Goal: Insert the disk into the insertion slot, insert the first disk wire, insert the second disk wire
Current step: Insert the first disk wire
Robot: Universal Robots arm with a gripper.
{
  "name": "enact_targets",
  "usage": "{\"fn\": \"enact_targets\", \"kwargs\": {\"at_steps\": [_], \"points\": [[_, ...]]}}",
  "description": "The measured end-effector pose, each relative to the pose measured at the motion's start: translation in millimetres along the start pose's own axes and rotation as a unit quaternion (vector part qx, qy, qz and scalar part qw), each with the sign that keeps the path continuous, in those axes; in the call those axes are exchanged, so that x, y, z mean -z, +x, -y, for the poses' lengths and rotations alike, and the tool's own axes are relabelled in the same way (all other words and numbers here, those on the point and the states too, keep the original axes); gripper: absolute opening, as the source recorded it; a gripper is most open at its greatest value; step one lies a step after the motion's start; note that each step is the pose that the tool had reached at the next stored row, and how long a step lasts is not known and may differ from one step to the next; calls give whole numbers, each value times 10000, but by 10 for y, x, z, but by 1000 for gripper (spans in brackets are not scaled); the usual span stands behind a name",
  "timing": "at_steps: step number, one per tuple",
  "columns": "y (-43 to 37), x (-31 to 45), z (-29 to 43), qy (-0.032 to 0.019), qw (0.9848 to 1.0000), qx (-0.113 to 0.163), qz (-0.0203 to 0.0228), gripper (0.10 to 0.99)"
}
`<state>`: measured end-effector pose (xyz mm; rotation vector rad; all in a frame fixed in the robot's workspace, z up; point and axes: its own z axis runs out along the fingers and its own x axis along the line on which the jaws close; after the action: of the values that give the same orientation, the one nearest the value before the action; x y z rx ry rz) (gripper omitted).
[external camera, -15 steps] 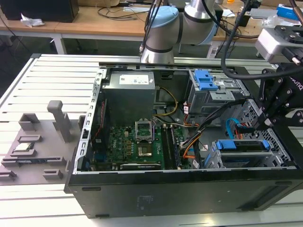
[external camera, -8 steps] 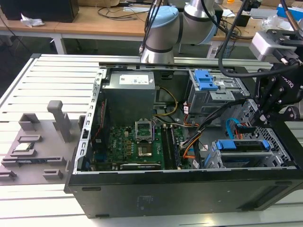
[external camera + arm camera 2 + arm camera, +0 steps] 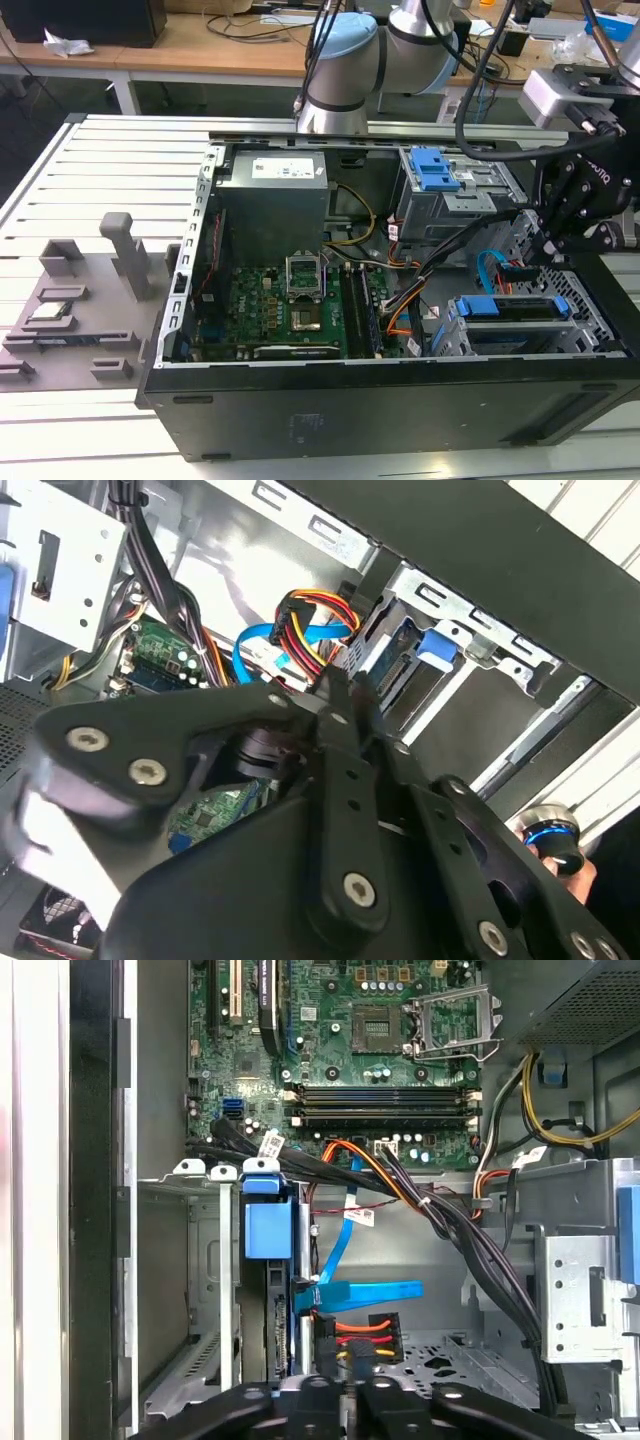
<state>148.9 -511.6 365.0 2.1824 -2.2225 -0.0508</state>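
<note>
With the disk (image 3: 277, 1320) seated in the insertion slot (image 3: 205, 1260) at the case (image 3: 400, 400) corner and the blue wire (image 3: 365, 1293) plugged in, the gripper (image 3: 345, 1388) reaches for the multicoloured wire's plug.

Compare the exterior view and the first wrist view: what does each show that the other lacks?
Exterior view adds: the arm's base, the slatted table, and a grey tray of parts on the exterior view's left of the computer case.
First wrist view adds: the disk seen close at its back edge, the blue cable reaching it, and a plug with red, yellow and orange wires beside it, just ahead of the gripper.
Shared: the motherboard, and the disk seated in the metal cage.
</note>
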Motion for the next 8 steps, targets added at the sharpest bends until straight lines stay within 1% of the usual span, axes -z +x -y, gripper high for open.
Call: {"fn": "enact_targets", "kwargs": {"at_steps": [1, 2, 3, 7, 8], "points": [[0, 0, 0, 0, 10000, 0, -1, 235], [0, 0, 0, 0, 10000, 0, -1, 235], [0, 0, 0, 0, 10000, 0, -1, 302], [21, -42, -20, 0, 10000, 0, -16, 302], [22, -62, -21, 1, 10000, 0, -28, 302]]}}
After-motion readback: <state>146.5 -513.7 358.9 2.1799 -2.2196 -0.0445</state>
